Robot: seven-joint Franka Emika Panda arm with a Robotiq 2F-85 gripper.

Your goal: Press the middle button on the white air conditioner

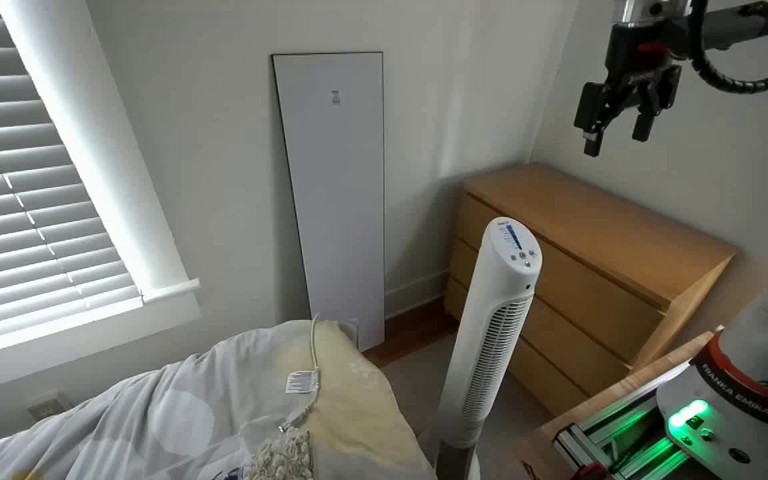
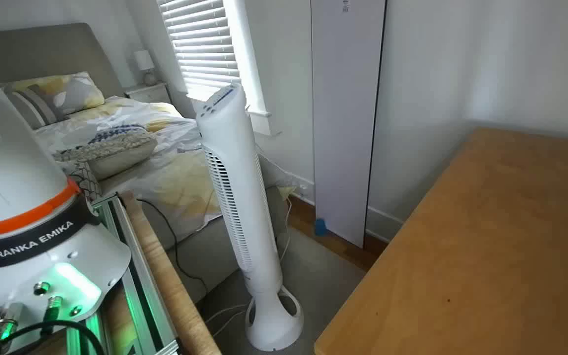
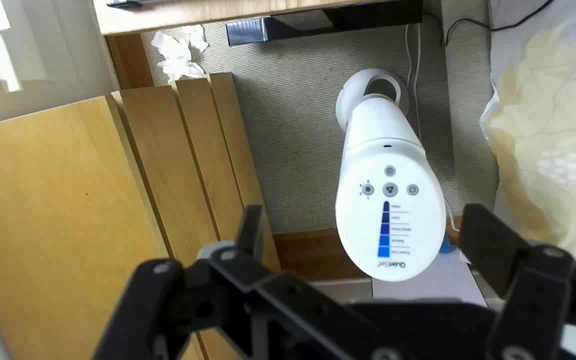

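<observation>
Standing lower than wide-spread claw (image 1: 617,141), well apart from it: white tower fan (image 1: 483,333)

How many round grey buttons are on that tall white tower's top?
4 on its oval white top, in the wrist view: left button, middle button and right button in a row, upper button above the middle one.

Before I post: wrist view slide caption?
Open pincer framing the white tower fan from above, its four buttons untouched, wooden dresser alongside.

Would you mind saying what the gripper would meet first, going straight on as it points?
Likely the white tower fan's top, which shows between the open fingers in the wrist view, though depth is unclear.
</observation>
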